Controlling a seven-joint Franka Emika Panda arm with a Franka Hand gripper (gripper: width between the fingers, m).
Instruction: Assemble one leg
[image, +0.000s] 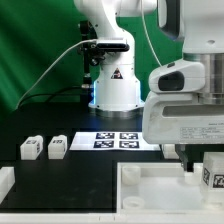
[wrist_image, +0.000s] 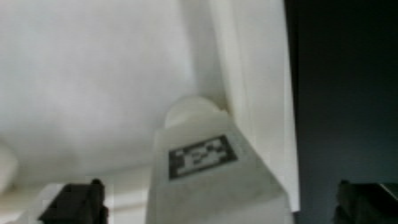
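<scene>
A leg, a stubby white block with a square tag on its face, stands on the large white panel close to the panel's edge. My gripper is open and straddles it. Both dark fingers stand apart from the leg's sides. In the exterior view the gripper hangs low at the right, over the panel's right end, with this leg just beneath it at the frame edge. Two more legs lie side by side on the black table at the exterior view's left.
The marker board lies flat behind the panel, in front of the robot's base. Another white part shows at the exterior view's lower left corner. Black table runs beside the panel's edge.
</scene>
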